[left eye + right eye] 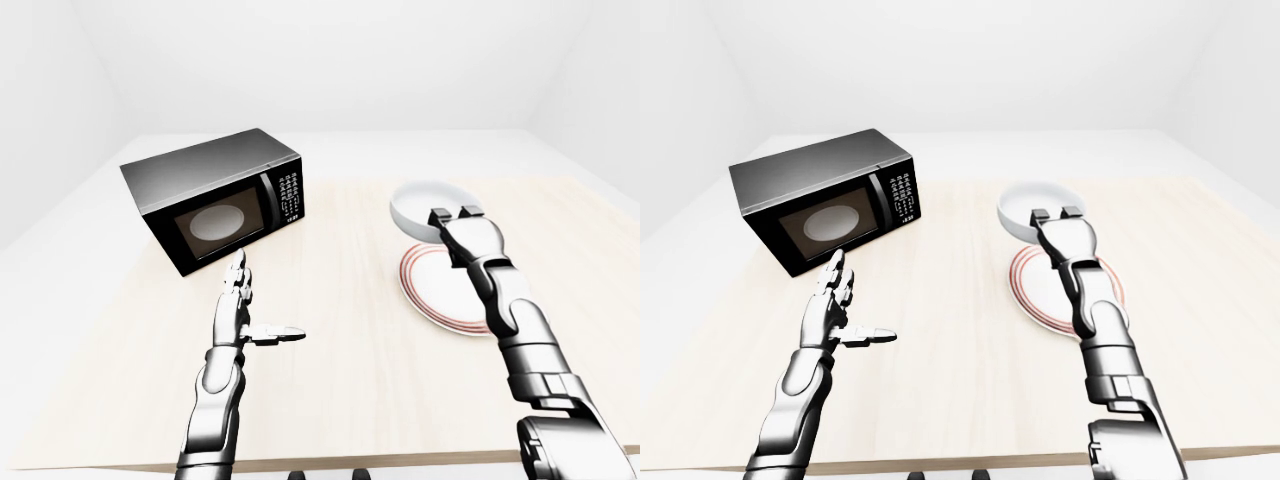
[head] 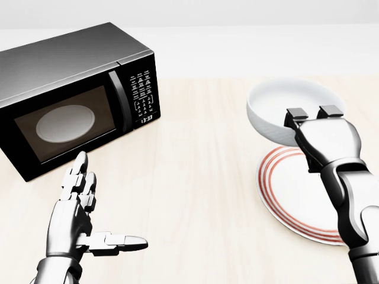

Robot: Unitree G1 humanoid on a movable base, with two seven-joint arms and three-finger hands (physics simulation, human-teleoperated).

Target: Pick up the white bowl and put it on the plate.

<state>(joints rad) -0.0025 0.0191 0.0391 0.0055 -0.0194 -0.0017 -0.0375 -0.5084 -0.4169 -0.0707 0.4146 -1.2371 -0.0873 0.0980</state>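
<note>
At the head view's right, the right hand [image 2: 314,112] pinches the white bowl [image 2: 284,106] by its near rim above the plate [image 2: 278,189]; it is probably rigid, light and slippery. The left hand [image 2: 80,219] lies spread.

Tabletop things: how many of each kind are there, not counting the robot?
Glossy black microwave oven: 1
Round white bowl, held at its rim by the right hand: 1
White plate with red rings: 1
Total: 3
</note>
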